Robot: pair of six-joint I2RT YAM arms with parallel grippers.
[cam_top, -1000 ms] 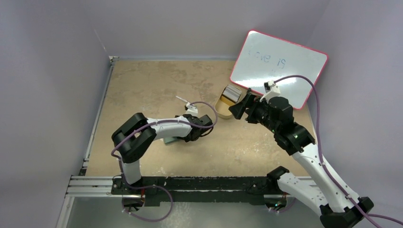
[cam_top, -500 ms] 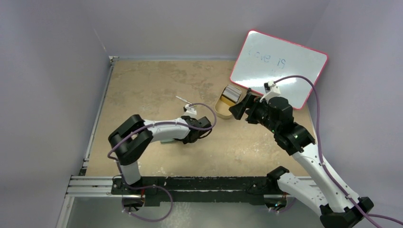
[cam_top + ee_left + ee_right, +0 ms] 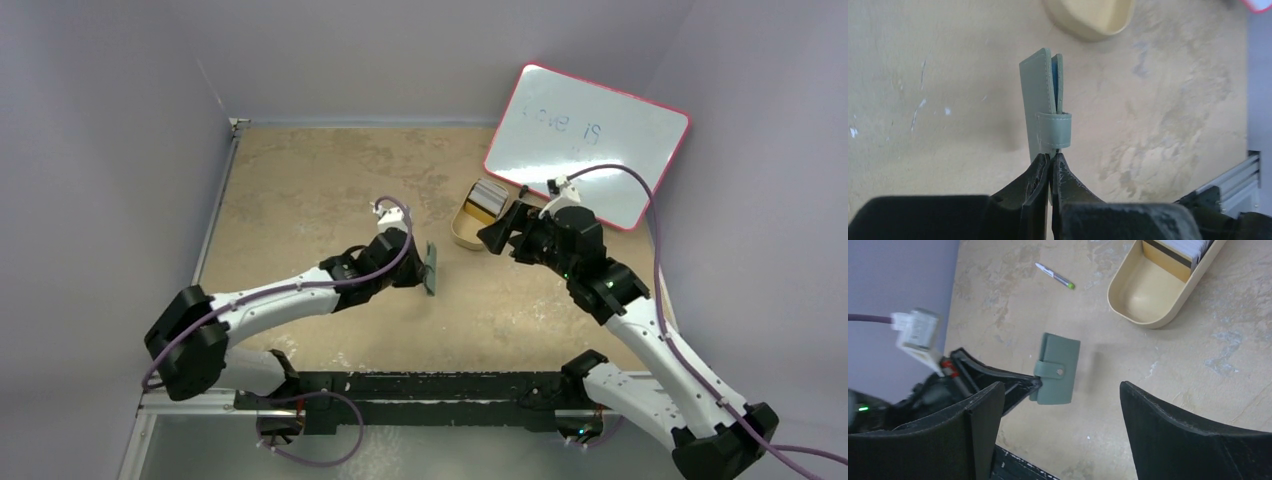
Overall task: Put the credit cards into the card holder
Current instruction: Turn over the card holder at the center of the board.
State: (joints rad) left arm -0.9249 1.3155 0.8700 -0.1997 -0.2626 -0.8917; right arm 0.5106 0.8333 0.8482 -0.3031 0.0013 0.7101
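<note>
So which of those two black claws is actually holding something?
The left claw: it is pinched shut on the edge of the small grey-green folding wallet. The right claw gapes open, empty.

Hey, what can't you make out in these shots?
Card holder pockets: hidden in every view, strap closed over the folded halves.
Credit cards count: cut off by the right wrist view's top edge, too small from above.
Whiteboard writing: too faint and small in the top view.

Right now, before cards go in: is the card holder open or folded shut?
Folded shut. The card holder has its strap snapped over both flaps; the left gripper pinches its edge.
</note>
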